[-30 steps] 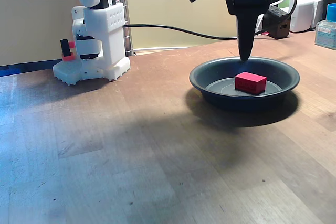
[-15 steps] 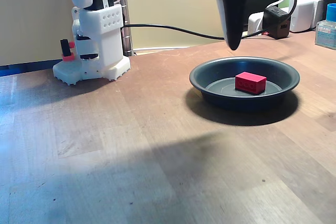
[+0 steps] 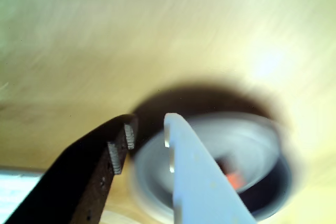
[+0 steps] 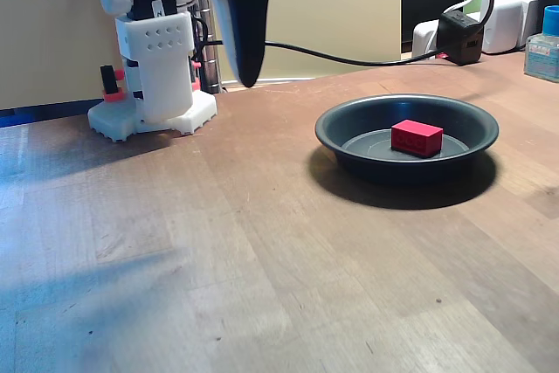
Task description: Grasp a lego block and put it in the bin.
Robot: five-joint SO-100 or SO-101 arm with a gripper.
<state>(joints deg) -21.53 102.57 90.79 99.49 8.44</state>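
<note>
While binned, lego block (image 4: pixel 417 137) beyond fingers (image 4: pixel 247 67)

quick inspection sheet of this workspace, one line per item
surface: bare wooden table, scuffed.
job's things: lego block lies inside the bin.
clutter: nothing seen on the open tabletop.
gripper: gripper raised beside the white robot base, apart from the bin, holding nothing; in the wrist view a gap shows between its fingers.
cables: black cable runs along the table's back edge to a black adapter.
surroundings: white charger, blue-capped bottle, beige wall.
</note>
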